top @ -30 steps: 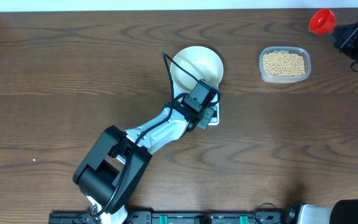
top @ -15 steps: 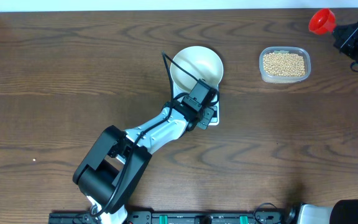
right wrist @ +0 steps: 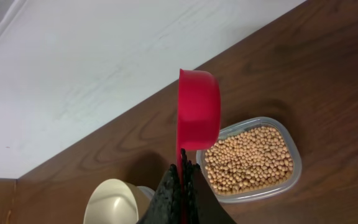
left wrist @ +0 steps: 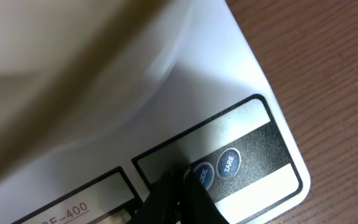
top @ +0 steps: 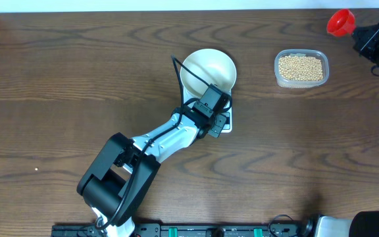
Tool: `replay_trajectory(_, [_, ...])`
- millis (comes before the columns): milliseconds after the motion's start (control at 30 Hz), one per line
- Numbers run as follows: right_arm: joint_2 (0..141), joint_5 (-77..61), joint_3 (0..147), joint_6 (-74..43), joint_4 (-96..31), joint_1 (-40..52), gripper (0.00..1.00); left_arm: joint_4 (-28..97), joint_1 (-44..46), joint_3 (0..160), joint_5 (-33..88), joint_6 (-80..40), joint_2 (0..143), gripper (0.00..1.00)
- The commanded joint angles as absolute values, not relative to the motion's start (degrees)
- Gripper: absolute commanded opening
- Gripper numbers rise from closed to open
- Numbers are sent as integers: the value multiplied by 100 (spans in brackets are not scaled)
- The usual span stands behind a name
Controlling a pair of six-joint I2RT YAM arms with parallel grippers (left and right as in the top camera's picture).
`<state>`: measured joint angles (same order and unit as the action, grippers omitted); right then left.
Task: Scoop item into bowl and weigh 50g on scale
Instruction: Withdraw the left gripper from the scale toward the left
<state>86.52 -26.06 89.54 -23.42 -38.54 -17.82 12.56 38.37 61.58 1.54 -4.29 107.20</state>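
Left gripper (left wrist: 178, 185), fingers pinched together and empty, touches beside the round blue buttons (left wrist: 216, 169) of the small white rectangular scale (left wrist: 229, 93). On it sits the round white bowl (top: 208, 69), empty. Small beige beans (top: 300, 67) lie unscooped in a clear plastic tub (top: 276, 69), and the right gripper (right wrist: 180, 180) clamps a red plastic scoop (right wrist: 197, 109). Scooping and weighing all remain, I judge.

Blurred: round plain white bowl (left wrist: 61, 56), above the left gripper (left wrist: 179, 190) fingers, cropped by top and left edges. Cropped: small white rectangular digital scale (left wrist: 229, 93); its red "F-400" label (left wrist: 55, 214), left of the fingertips, loses its first letters. Partly covered by the fingertips: blue round button (left wrist: 202, 175), lettering readable as "ODE". Hidden between the right gripper (right wrist: 180, 186) fingers: handle of red round plastic scoop (right wrist: 199, 109).
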Motion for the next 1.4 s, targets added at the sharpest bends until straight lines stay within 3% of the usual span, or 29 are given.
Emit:
replay_trajectory(0, [8650, -2648, 9118, -2261, -3861, -1780, 1, 1562, 3859, 5815, 189, -482, 11124, 7])
replay_trajectory(267, [8650, -2646, 9118, -2263, -3852, -1780, 1, 1511, 3848, 5771, 8, -320, 11008, 7])
replay_trajectory(600, [8650, -2646, 9118, -2263, -3824, -1780, 1, 1894, 3527, 6090, -115, -150, 9413, 7])
replay_trajectory(900, [8650, -2646, 9118, -2263, -3817, -1780, 1, 2073, 2657, 6088, -115, -150, 7979, 7])
replay_trajectory(1100, [8650, -2646, 9118, -2263, -3820, -1780, 1, 2154, 1833, 6088, -113, -202, 7780, 8])
replay_trajectory(1233, [8650, -2646, 9118, -2263, -3820, -1780, 1, 2222, 1267, 6088, -110, -751, 7784, 28])
replay_trajectory(1367, [8652, -2639, 9118, -2263, -3815, -1780, 1, 2224, 1039, 6088, -62, -1041, 7784, 35])
